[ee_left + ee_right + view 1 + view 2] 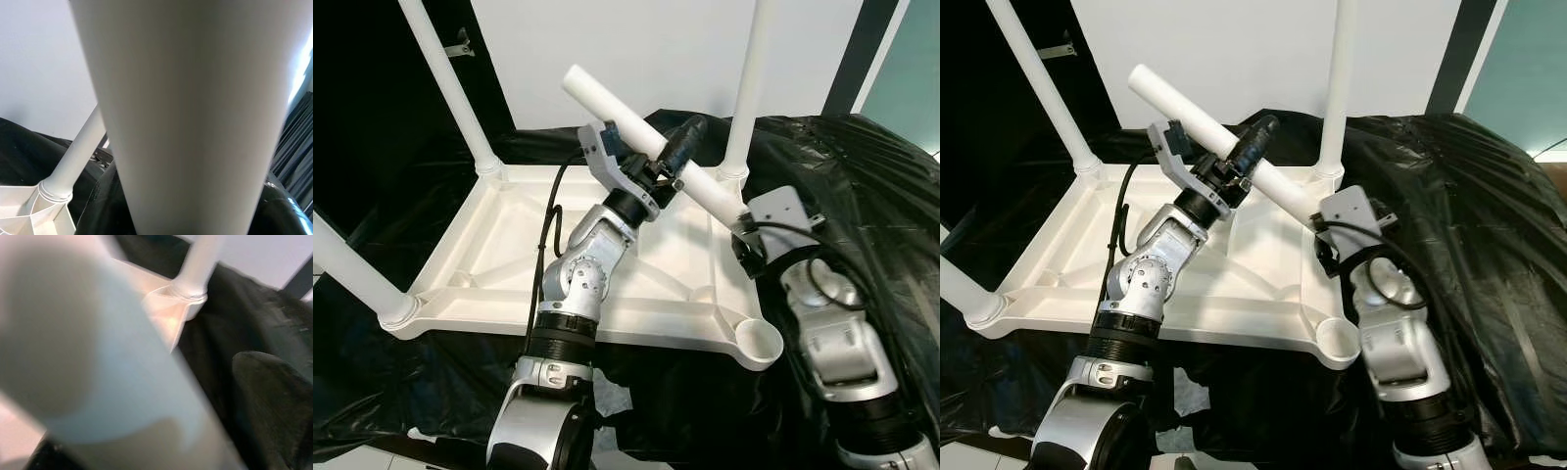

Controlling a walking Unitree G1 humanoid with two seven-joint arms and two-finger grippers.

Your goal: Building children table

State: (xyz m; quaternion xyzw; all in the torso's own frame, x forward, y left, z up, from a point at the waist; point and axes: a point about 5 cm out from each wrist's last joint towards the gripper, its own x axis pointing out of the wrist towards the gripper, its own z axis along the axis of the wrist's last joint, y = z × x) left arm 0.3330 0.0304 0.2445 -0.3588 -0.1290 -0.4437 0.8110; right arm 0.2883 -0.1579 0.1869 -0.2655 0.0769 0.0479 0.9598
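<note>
Right claw (740, 217) finger visible beside the blurred loose leg (98, 382).

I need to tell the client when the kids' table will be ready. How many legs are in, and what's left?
Three white legs already stand in corner sockets of the upside-down tabletop: far left, far right and near left. The fourth leg is in hand, held tilted by the left gripper, with the right gripper still open at its lower end. The near right socket is open, so seating that leg remains.

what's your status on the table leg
Left gripper shut on loose leg, right gripper still open. Empty socket below. Nothing in the way.
</note>
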